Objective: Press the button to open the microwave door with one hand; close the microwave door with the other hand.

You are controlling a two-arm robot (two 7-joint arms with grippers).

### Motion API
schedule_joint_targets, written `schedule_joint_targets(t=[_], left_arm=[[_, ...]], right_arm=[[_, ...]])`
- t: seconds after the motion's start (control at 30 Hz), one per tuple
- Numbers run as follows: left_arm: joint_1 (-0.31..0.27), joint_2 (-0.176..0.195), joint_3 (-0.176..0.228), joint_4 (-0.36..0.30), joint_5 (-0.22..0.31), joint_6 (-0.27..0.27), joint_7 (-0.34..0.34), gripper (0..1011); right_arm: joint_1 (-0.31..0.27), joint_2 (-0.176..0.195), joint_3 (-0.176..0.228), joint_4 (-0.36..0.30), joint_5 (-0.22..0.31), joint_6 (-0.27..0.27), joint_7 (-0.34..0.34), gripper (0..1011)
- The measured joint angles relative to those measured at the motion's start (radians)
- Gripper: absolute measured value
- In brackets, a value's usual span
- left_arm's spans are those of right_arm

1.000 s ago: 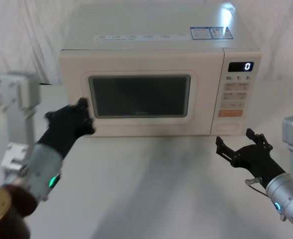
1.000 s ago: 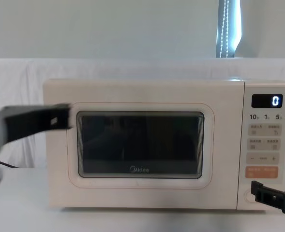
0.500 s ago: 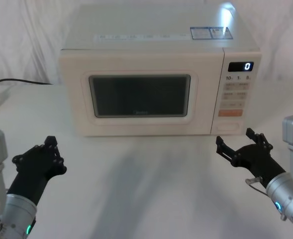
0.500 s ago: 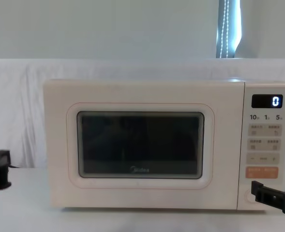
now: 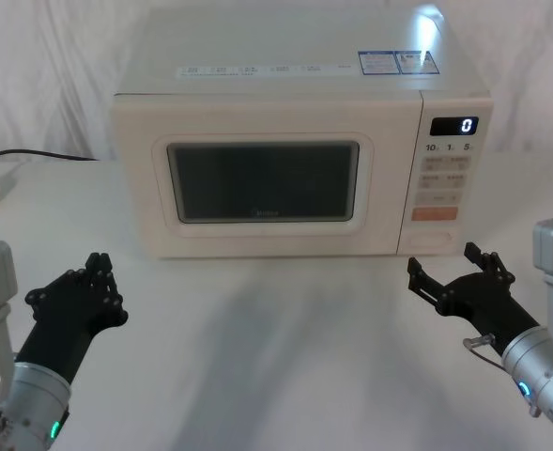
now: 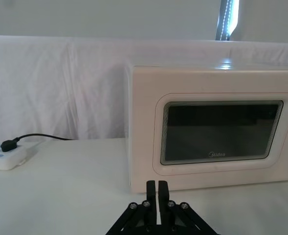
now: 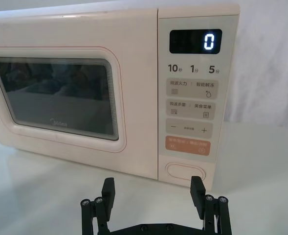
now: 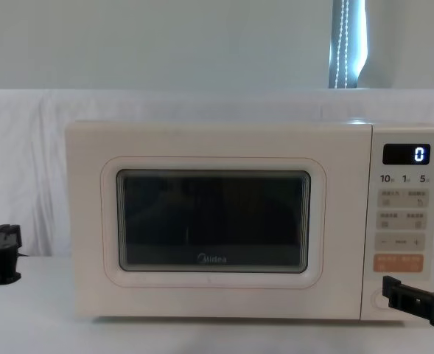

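The microwave sits square at the back edge of the desk, its door flush with the front and fully shut, the display reading zero. The left gripper hangs low over the desk's near left corner, well apart from the microwave, its fingers nearly closed with a narrow gap between them and nothing held. The right gripper hovers near the right front of the microwave, just short of the control panel, jaws spread wide and empty. In the right wrist view, the button, that plain oval at the foot of the panel, sits roughly in line with the right finger, with the orange key directly above it. And that looks like the danger from here: with the jaws this wide, a push too far to the right could let the button pass between the fingers and never get pressed. A touch too high and a fingertip would likely land on the orange key instead. There is also the door swing to think about; the left gripper seems safely out of its path for now, but closing it later from that far corner could clip the door's edge.
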State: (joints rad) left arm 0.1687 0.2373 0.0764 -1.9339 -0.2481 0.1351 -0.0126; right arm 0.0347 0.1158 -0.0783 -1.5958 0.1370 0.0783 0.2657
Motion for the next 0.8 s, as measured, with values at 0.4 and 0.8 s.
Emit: schedule_joint_targets(t=[0.4,0.8], left_arm=[[-0.002,0.001,0.001,0.0,0.0,0.003,-0.001,363],[-0.003,0.002,0.002,0.0,0.0,0.004,-0.002,767]], right_arm=[[0.0,0.0,0.0,0.0,0.0,0.0,0.0,1000],[0.0,0.0,0.0,0.0,0.0,0.0,0.0,1000]])
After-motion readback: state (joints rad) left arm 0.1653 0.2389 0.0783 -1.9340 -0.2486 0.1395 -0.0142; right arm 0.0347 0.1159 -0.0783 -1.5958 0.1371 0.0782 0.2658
